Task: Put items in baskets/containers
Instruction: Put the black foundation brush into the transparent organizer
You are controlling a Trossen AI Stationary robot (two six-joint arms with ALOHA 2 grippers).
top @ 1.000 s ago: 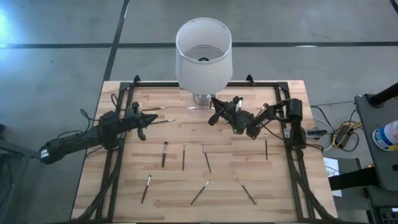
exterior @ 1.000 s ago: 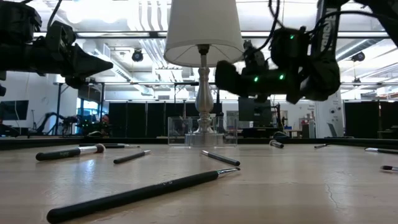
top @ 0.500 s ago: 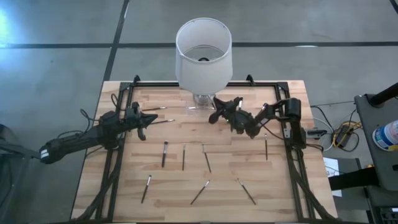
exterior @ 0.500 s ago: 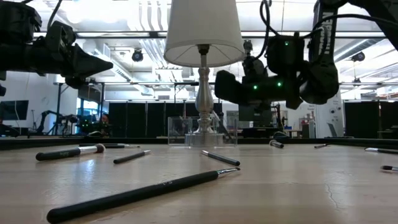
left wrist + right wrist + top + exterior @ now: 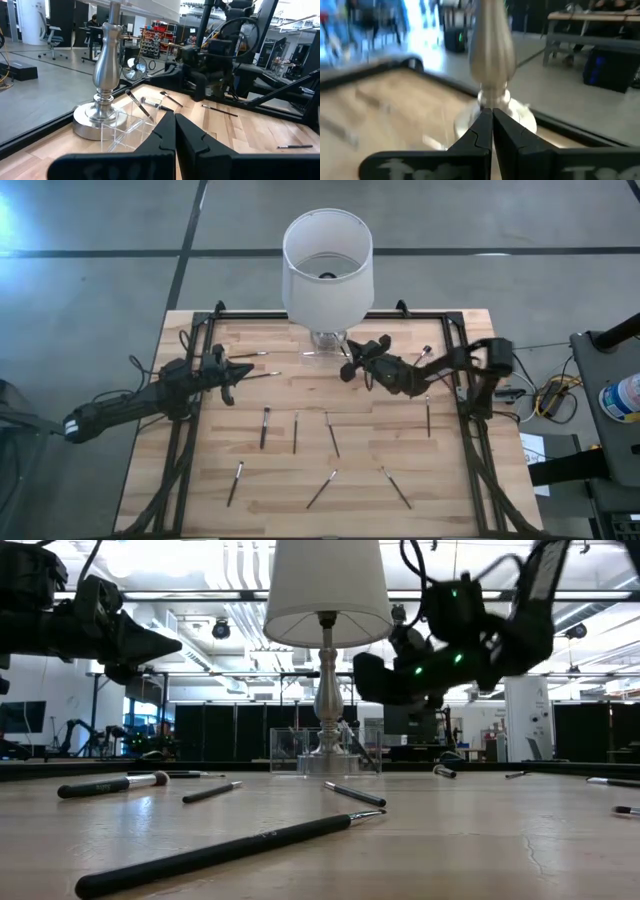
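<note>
Several thin dark brushes (image 5: 295, 432) lie flat across the wooden table (image 5: 200, 480). More of them show in the low view (image 5: 215, 855). The small clear holder (image 5: 125, 126) stands at the foot of the lamp (image 5: 328, 265), and one brush (image 5: 137, 103) leans in it. My left gripper (image 5: 248, 369) (image 5: 174, 117) hovers shut to the holder's left, above the table. My right gripper (image 5: 343, 372) (image 5: 491, 114) is shut too, in the air just right of the lamp's base and pointing at it.
The lamp's silver stem (image 5: 327, 690) and wide white shade stand at the table's far edge, over the holder. Black frame rails (image 5: 185, 430) run along both sides. The near half of the table holds only scattered brushes.
The right arm's rear links have swung toward the table's right edge. Its gripper has tipped so that the nose points more downward, with its tip staying near the lamp's base.
</note>
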